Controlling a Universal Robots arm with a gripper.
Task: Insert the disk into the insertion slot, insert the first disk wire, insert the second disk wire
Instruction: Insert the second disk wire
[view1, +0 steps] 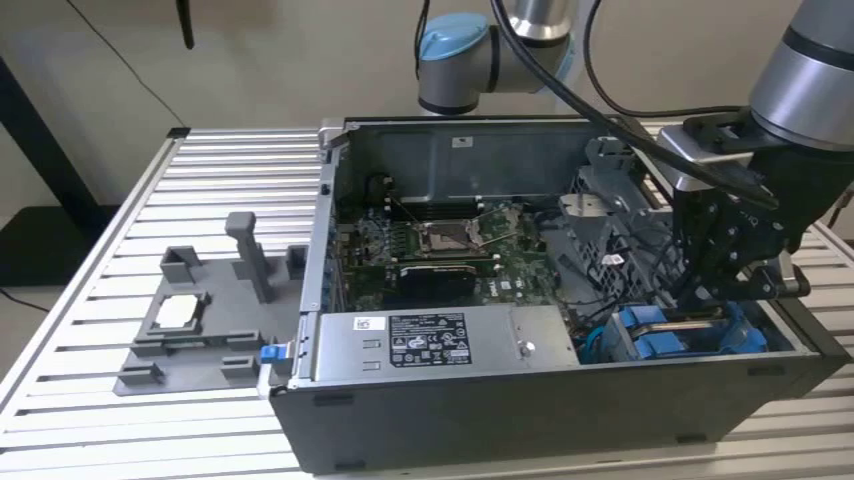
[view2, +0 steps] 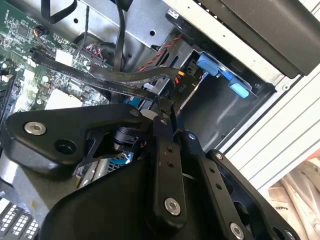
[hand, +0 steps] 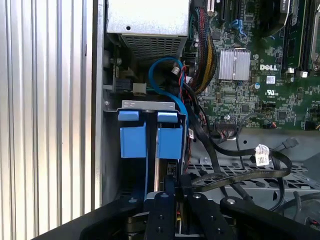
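End effector (view1: 731, 292) low over disk (hand: 150, 140) in insertion slot (hand: 112, 105), grip nearly closed, hold on the disk unclear.

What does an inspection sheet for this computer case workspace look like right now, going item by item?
Surface: slatted metal table, carrying the open computer case.
Job's things: disk in its blue carrier stands in the insertion slot in the case corner.
Clutter: grey fixture tray beside the case, at the exterior view's left.
Grippers: gripper lowered into the case directly over the disk; fingers nearly closed; whether they hold it cannot be told.
Cables: black flat wires loop beside the slot; a blue cable curves behind it.
Surroundings: plain wall.
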